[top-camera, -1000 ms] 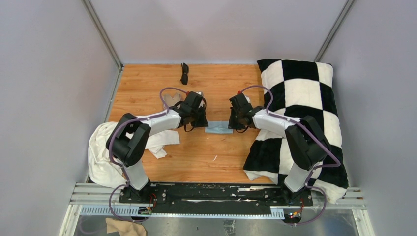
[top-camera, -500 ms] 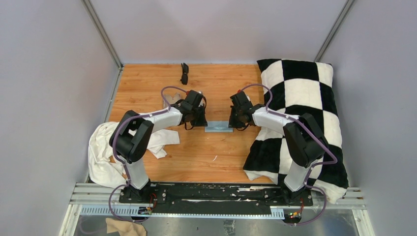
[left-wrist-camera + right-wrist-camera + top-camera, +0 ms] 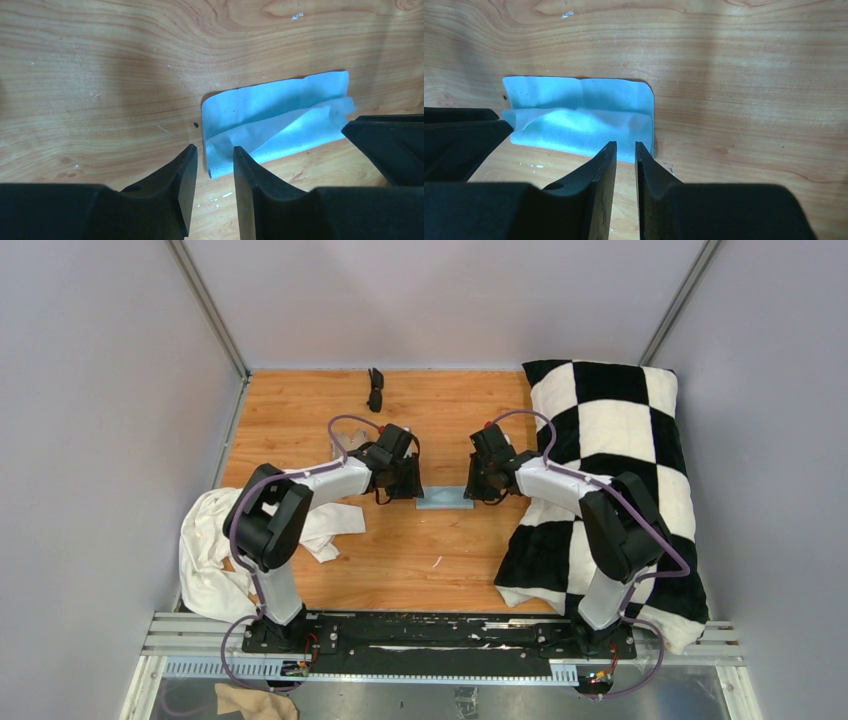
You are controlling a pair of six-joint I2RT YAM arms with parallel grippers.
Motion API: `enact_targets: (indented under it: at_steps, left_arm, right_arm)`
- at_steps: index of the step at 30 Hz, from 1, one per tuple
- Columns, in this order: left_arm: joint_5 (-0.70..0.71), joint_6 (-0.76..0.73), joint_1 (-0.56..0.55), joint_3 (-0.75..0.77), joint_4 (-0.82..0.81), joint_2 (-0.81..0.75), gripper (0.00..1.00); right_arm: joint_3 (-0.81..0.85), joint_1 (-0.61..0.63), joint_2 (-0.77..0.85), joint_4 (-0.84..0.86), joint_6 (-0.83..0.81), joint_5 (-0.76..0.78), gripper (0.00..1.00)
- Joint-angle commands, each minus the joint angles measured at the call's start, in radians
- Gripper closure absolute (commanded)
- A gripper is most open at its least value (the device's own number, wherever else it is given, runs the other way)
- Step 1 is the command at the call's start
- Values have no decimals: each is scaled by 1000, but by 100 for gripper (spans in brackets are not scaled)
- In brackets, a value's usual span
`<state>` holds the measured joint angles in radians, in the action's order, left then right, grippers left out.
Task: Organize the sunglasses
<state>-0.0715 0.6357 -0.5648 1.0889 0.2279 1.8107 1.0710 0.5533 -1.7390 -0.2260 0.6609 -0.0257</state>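
The sunglasses point(image 3: 375, 388), a small black folded pair, lie near the table's far edge, away from both arms. A light-blue cloth point(image 3: 445, 500) lies folded on the wood between my grippers. My left gripper point(image 3: 408, 485) sits low at the cloth's left end. In the left wrist view it point(image 3: 215, 148) is open, and the cloth's point(image 3: 280, 115) corner lies free at its tips. My right gripper point(image 3: 478, 485) sits at the cloth's right end. In the right wrist view it point(image 3: 625, 144) shows a narrow gap, and the cloth's point(image 3: 579, 120) edge lies just past its fingertips.
A black-and-white checkered pillow point(image 3: 610, 460) fills the right side of the table. A crumpled white cloth point(image 3: 215, 550) lies at the left by the left arm's base. Grey walls close in the table on three sides.
Both grippers went from shut to parted and let go of the folded blue cloth, which now rests on the table. The arms shifted slightly toward the far side.
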Motion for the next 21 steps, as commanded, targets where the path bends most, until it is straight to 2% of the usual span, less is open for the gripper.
enact_targets:
  at_steps: [1,8,15,21]
  left_arm:
    - [42,-9,4,20,18,-75,61]
    - [145,-19,2,-18,43,-200,61]
    - [-29,23,-10,-76,-59,-184,65]
    - [-104,64,-36,-118,-139,-123,68]
  right_arm:
    - [10,-22,78,-36,-2,18,74]
    - [-26,-20,169,-39,-7,63,73]
    - [-54,-12,132,7,-9,-37,84]
    - [-67,-5,94,21,-12,-81,92]
